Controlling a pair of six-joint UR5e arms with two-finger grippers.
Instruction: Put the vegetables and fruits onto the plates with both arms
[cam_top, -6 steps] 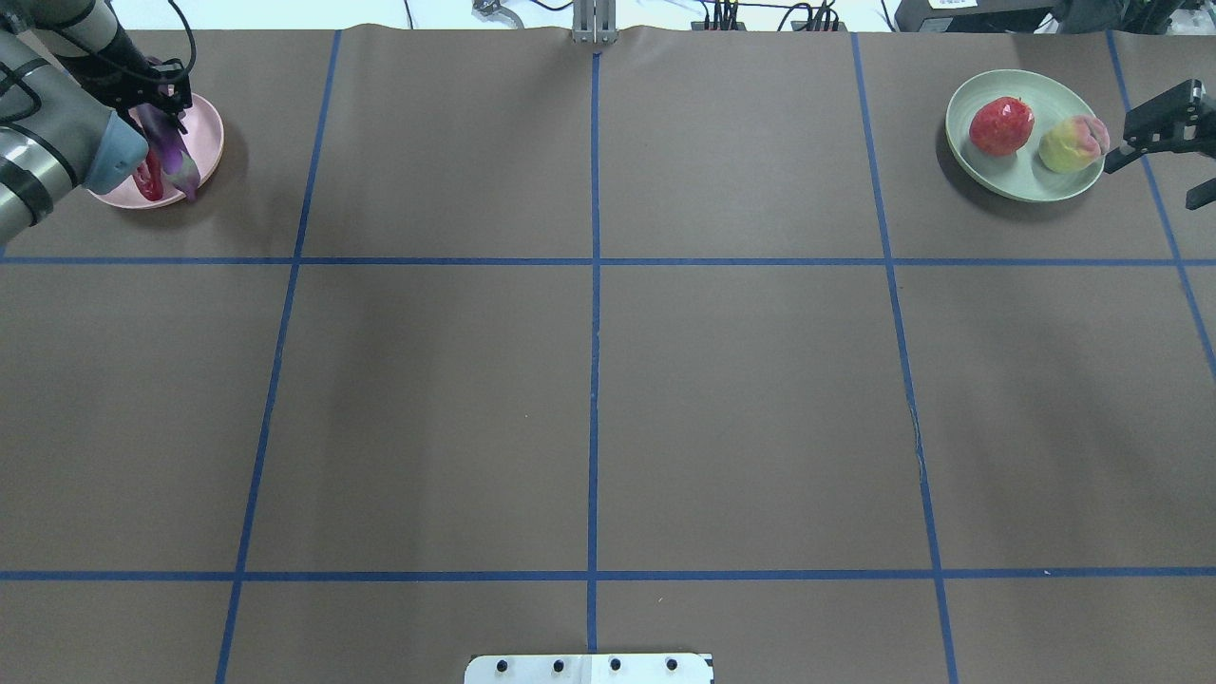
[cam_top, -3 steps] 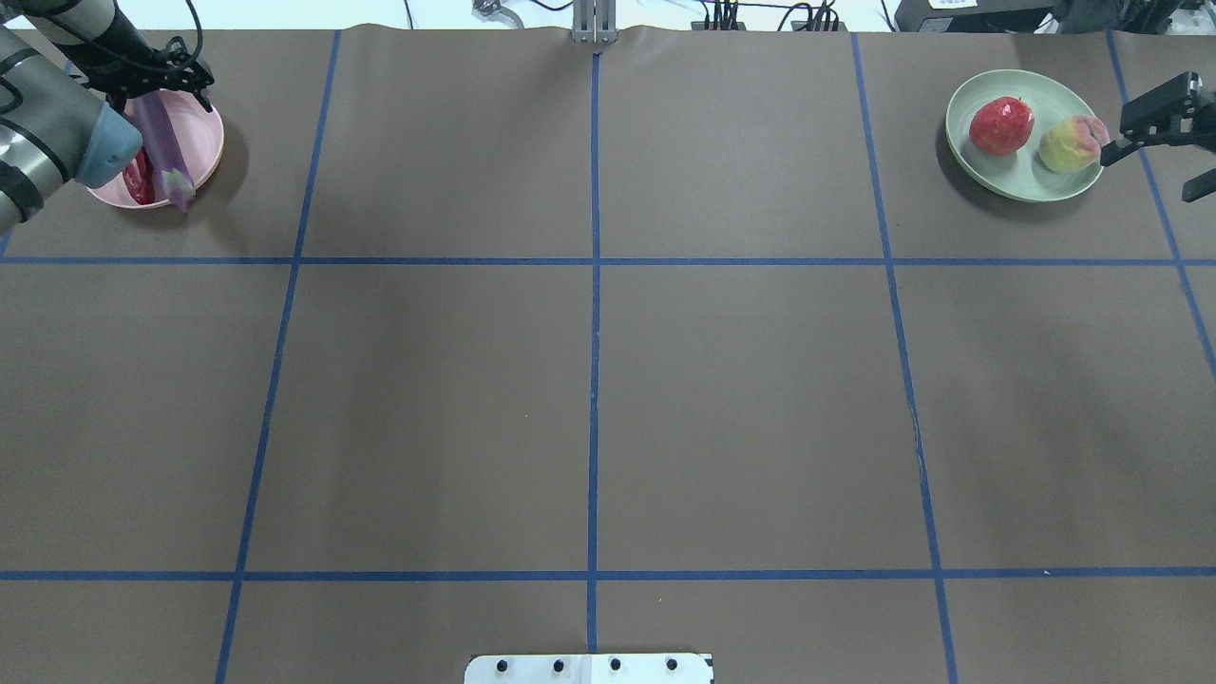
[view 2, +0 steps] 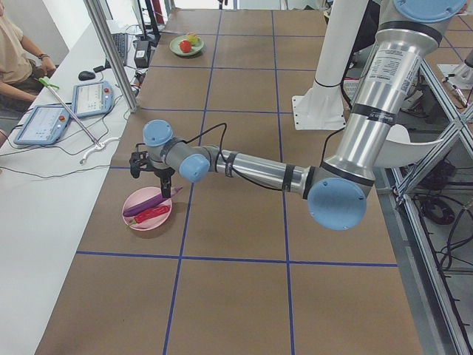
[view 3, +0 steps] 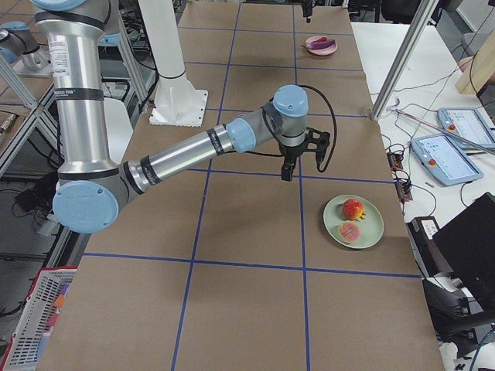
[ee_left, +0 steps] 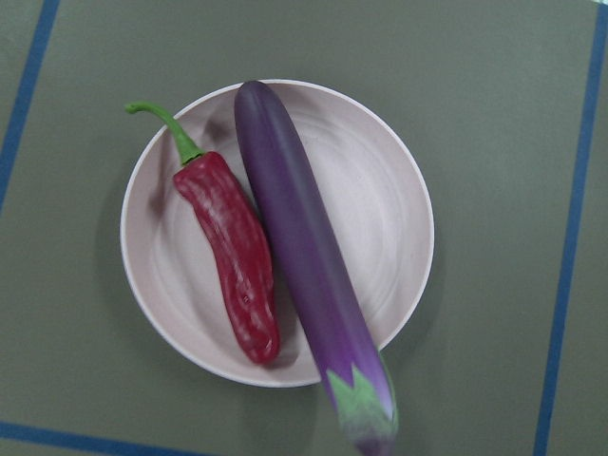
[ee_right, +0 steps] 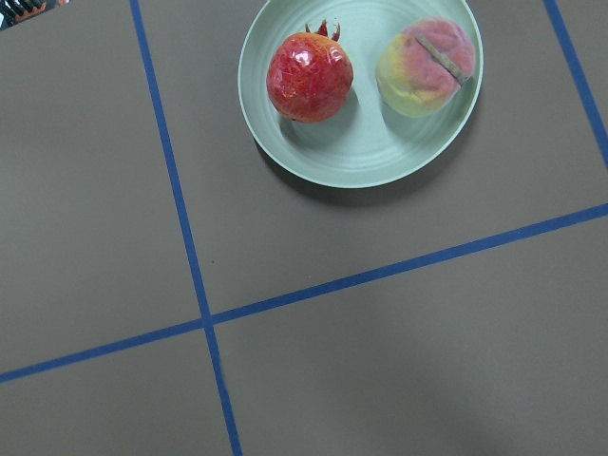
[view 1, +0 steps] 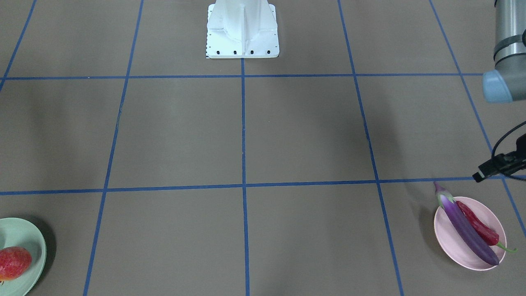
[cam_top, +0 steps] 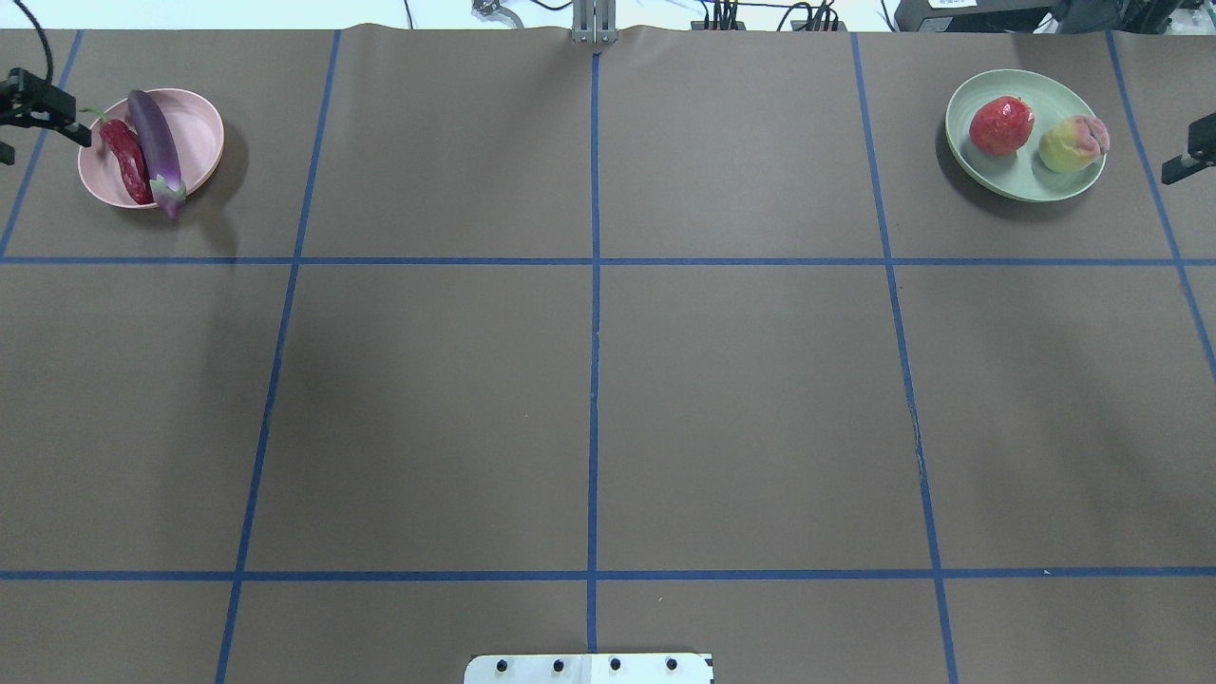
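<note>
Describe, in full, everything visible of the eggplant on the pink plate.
The eggplant is long, slim, glossy purple and smooth, with a pale green-purple cap. It lies diagonally across the pink plate, its cap end jutting past the rim over the brown table. The red chili lies alongside, seemingly touching it. Nothing grips it.

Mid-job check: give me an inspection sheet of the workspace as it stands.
Surface: brown table with a blue tape grid; no spills seen.
Job's things: eggplant and chili on pink plate, eggplant's cap overhanging the rim; pomegranate and peach on green plate.
Clutter: nothing seen.
Grippers: left gripper and right gripper both off the plates; both open.
Cables: black cable looped at the left wrist, off the table.
Surroundings: white pedestal; operator with tablets at a side bench.
</note>
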